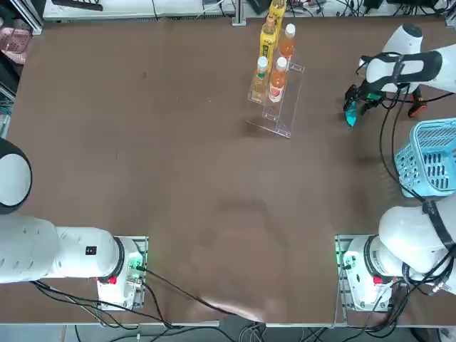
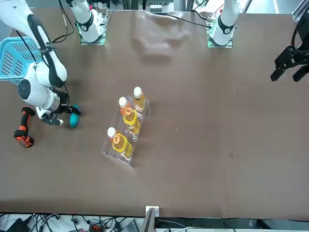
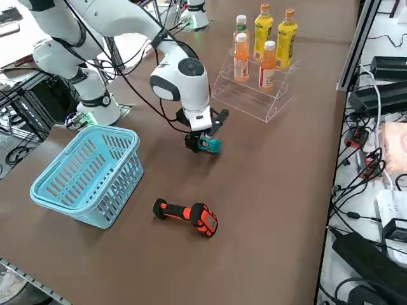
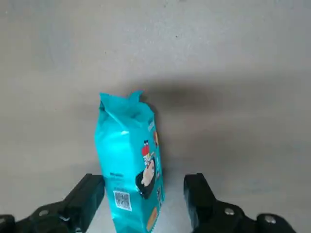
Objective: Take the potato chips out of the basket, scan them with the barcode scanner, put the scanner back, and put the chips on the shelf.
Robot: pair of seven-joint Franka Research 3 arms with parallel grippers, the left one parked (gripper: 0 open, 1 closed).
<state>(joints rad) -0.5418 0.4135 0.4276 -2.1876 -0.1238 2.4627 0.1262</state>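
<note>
The potato chips (image 4: 129,155), a slim teal packet, rest on the brown table between the fingers of my right gripper (image 4: 143,184). The gripper is open, with a clear gap on one side of the packet. From overhead, the gripper (image 1: 354,100) sits just above the packet (image 1: 350,116), right of the shelf (image 1: 278,100). The black and orange barcode scanner (image 3: 187,216) lies on the table near the light blue basket (image 3: 86,175). The right side view has the packet (image 3: 210,145) under the gripper (image 3: 202,136), between basket and shelf (image 3: 254,89).
Several orange and yellow drink bottles (image 3: 267,60) stand on the clear shelf. Cables trail from my right arm over the table near the basket (image 1: 431,157). The scanner (image 2: 23,128) lies well in from the table's edge. Bare brown table (image 1: 178,178) spreads to the left.
</note>
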